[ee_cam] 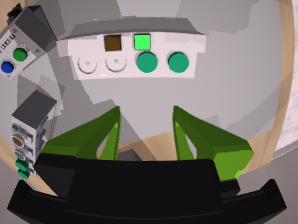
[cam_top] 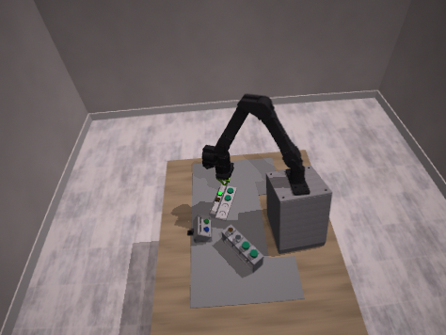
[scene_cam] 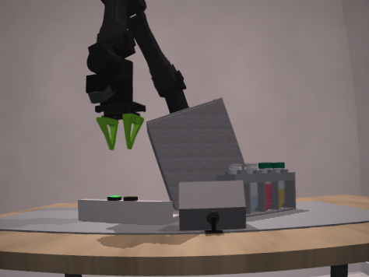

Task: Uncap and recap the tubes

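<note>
My gripper (scene_cam: pixel 121 147) hangs well above the cap tray (scene_cam: pixel 124 210), partly open with nothing between its green fingers. In the wrist view the tray (ee_cam: pixel 133 56) holds two green caps in its right two nests (ee_cam: pixel 147 63) (ee_cam: pixel 177 63); the left two nests (ee_cam: pixel 87 64) are empty. The green lamp (ee_cam: pixel 141 42) is lit and the amber lamp (ee_cam: pixel 112 43) is dark. The decapping station (cam_top: pixel 242 247) has two capped tubes (cam_top: pixel 253 254) (cam_top: pixel 245 246) and two open tubes (cam_top: pixel 230 231) (cam_top: pixel 238 236).
The small key desk (cam_top: pixel 203 228) with the green key (cam_top: pixel 206 220) and the blue key (cam_top: pixel 205 230) stands between tray and station. The grey block (cam_top: pixel 298 212) carrying the arm's base is at the right. All but the block stand on a grey mat on the wooden table.
</note>
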{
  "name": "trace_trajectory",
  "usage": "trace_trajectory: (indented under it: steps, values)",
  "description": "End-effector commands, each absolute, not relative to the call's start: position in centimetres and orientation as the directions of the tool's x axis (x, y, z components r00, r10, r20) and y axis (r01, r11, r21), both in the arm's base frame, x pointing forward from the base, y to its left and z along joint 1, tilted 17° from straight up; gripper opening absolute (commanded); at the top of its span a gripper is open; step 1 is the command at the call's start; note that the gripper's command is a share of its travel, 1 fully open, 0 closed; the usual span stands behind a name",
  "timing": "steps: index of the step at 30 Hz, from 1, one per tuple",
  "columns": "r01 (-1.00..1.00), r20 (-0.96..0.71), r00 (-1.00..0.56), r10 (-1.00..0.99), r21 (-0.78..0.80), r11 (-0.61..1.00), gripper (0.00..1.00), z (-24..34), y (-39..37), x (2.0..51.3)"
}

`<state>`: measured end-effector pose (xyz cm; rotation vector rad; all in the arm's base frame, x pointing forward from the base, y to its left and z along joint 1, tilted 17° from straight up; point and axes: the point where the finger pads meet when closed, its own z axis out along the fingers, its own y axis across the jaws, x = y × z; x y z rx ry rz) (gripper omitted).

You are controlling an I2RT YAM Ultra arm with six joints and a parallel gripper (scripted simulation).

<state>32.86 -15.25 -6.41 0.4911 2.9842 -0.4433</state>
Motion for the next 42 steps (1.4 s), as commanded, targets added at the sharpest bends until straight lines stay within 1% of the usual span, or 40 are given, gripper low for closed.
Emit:
trace_trajectory:
  steps: [1, 14, 29, 31, 42]
  values:
    - [0.326, -0.143, -0.944, 0.297, -0.268, 0.907, 0.47, -6.0, -15.3, 33.2]
    - [0.326, -0.142, -0.944, 0.297, -0.268, 0.907, 0.47, -6.6, -15.4, 33.1]
    - [0.326, -0.142, -0.944, 0.297, -0.269, 0.906, 0.47, -13.8, -17.7, 33.4]
    - [0.326, -0.142, -0.944, 0.297, -0.269, 0.906, 0.47, -13.8, -17.7, 33.4]
    - [0.326, -0.142, -0.944, 0.297, -0.269, 0.906, 0.47, -18.5, -19.2, 33.6]
